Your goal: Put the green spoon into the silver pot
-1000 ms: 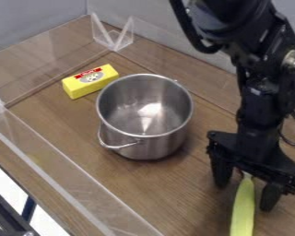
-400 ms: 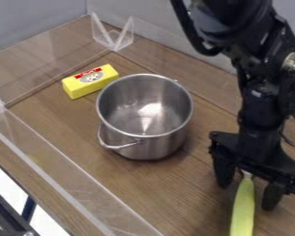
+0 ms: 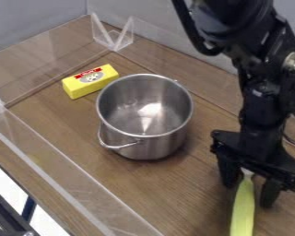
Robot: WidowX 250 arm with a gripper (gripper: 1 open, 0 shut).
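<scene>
Item: gripper (image 3: 251, 184), fingers straddling the green spoon (image 3: 242, 210), grip unconfirmed from here; I should close squarely across the handle before lifting toward the silver pot (image 3: 145, 116).

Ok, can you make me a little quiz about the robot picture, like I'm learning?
1. True or false: the green spoon is inside the silver pot.
2. Which is nearer the robot's jaws: the spoon or the yellow box?
3. Fill in the blank: the pot has a small loop ____ on its side.

Key: 1. False. 2. The spoon. 3. Handle.
</scene>
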